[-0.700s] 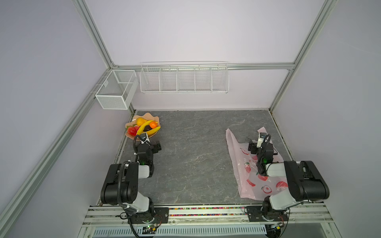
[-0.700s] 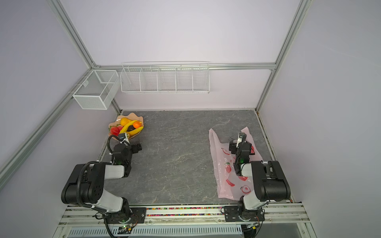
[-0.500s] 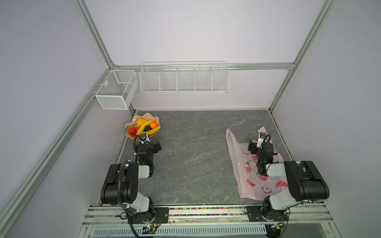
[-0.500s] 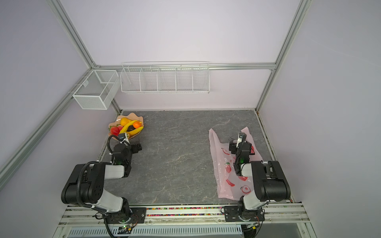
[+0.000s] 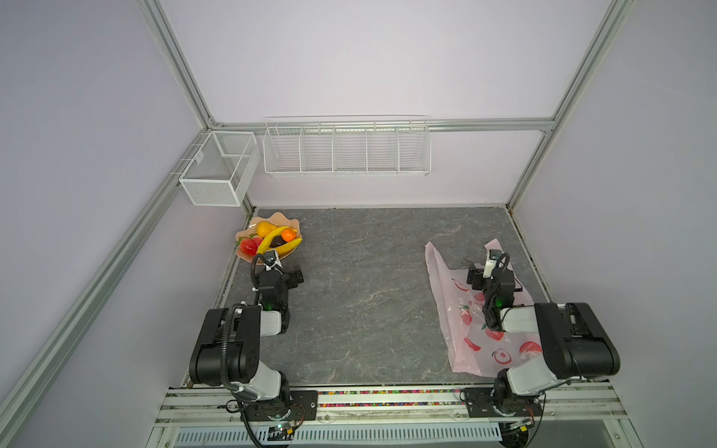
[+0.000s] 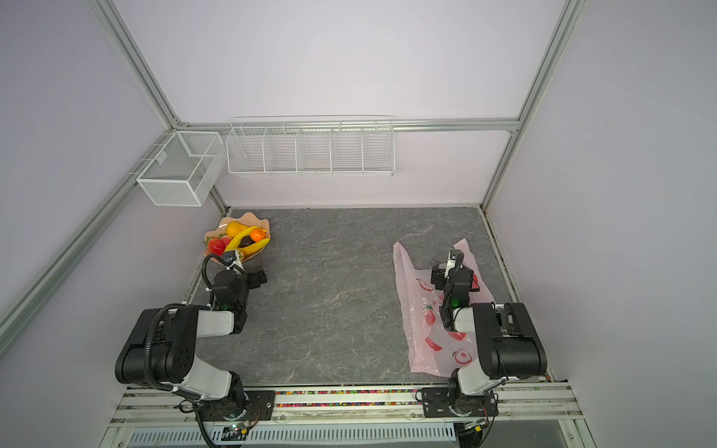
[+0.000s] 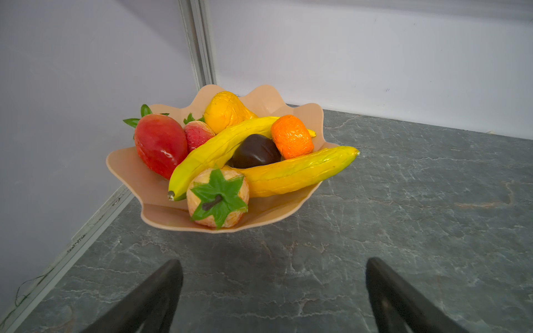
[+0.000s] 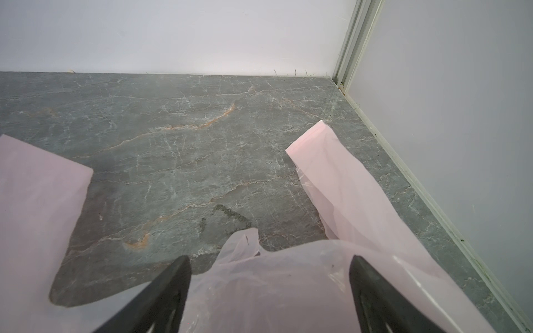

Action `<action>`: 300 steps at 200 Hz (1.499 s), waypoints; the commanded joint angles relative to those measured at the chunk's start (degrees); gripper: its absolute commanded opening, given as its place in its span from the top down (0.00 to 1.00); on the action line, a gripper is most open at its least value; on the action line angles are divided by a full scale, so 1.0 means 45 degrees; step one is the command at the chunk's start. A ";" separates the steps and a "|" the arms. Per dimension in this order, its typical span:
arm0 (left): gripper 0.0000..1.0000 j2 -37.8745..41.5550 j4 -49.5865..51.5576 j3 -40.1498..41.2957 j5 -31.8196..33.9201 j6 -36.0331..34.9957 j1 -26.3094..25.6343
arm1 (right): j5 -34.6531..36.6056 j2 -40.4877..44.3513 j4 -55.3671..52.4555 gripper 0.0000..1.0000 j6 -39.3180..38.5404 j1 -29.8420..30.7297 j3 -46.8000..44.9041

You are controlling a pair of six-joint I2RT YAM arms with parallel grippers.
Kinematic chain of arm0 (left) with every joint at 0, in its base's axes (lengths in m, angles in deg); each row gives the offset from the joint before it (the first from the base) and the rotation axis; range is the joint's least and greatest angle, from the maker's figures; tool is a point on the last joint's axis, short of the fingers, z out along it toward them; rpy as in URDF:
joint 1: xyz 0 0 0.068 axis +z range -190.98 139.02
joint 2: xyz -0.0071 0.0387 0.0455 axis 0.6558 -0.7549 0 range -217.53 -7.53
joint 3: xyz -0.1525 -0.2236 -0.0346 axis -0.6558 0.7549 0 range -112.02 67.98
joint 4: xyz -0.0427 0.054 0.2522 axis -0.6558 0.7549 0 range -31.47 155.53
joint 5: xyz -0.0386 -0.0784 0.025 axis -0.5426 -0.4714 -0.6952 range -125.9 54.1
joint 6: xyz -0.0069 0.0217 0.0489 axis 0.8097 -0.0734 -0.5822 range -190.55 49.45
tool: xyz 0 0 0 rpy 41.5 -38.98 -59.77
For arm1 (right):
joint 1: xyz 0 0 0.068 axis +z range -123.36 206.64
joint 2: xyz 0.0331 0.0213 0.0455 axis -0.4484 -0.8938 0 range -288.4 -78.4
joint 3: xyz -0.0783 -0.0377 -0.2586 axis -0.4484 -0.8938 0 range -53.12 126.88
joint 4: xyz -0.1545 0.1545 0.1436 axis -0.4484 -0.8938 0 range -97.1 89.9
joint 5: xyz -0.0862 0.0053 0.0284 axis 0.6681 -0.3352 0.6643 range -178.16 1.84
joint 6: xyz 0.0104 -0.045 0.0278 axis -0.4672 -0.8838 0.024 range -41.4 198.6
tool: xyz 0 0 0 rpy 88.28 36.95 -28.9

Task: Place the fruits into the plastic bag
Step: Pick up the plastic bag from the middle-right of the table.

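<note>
A: Where to look for the fruits [image 7: 230, 150]?

B: Heaped in a peach, wavy-edged dish [image 7: 124, 170] in the far left corner of the grey marbled surface [image 5: 368, 291]. None in the plastic bag [image 5: 446, 302] so far.

A: And seen from the left gripper [image 7: 272, 265]?

B: Straight ahead and near, not touching. Gripper spread wide, holding nothing, aimed at the dish. Closest to it, a pale round fruit [image 7: 217, 199], green cap turned toward the gripper. Just behind, a yellow banana [image 7: 297, 170] lying crosswise to the line of approach, one tip past the dish rim. Likely a wrist turn needed to close across its width.

A: The right gripper [image 8: 270, 258]?

B: Also spread wide and empty, low over the mouth end of the bag, between its two handles [image 8: 340, 178]. Touching the film or not: impossible to tell. Well apart from the dish, across the surface.

A: Which arm for the pick, then?

B: The left, much the nearer in both top views.

A: The bag itself?

B: Flat along the right side of the surface, pale pink, see-through, printed with red fruit pictures, handles toward the back wall.

A: The room?

B: Pale lilac walls [image 5: 349, 58], aluminium frame posts [image 5: 174, 66], a white wire rack [image 5: 347, 147] on the back wall, a white mesh basket [image 5: 217, 170] on the left rail.
</note>
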 commanded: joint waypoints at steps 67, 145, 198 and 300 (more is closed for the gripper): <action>0.01 0.4872 0.4057 -0.0423 -0.0316 0.0025 -0.0456 | -0.0347 0.4061 -0.7822 0.12 0.0803 0.0573 0.2532; 0.01 1.1504 1.4057 -0.3536 0.0284 0.2676 -0.4526 | -0.2309 0.6658 -1.9849 0.12 0.4434 0.1187 0.8715; 0.01 1.3654 1.9684 -0.5610 0.0088 0.4452 -0.5696 | -0.3914 0.9516 -2.3461 0.12 0.5580 0.1459 0.9826; 0.01 1.3867 2.3518 -0.8117 -0.2439 0.5051 -0.5696 | -0.5730 1.0951 -2.8258 0.12 0.6371 0.1581 1.1127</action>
